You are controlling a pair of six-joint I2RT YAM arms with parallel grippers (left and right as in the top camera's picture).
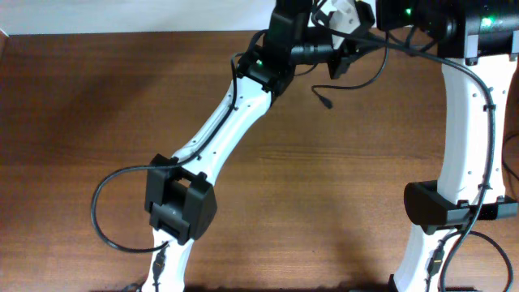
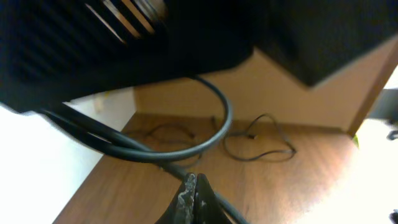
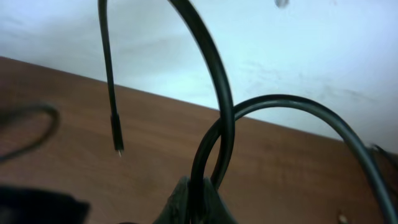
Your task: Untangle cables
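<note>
Both arms reach to the far edge of the table. My right gripper [image 3: 199, 184] is shut on a black cable [image 3: 219, 118], which rises from between its fingers in a tall loop. A thinner cable [image 3: 109, 81] hangs to its left, its silver-tipped plug above the wood. My left gripper [image 2: 193, 182] is shut, and I see nothing between its pads. A black cable [image 2: 143, 152] passes close behind its tips. Two thin cables [image 2: 258, 149] lie in loose curls on the table beyond. In the overhead view a cable [image 1: 378, 66] hangs between the wrists, ending in a plug [image 1: 324, 102].
A thick black cord [image 1: 97, 212] loops out from the left arm's base at the front left. The left arm's white link [image 1: 219, 130] crosses the middle of the wooden table [image 1: 97, 105]. A white wall [image 3: 298, 56] stands behind the far edge.
</note>
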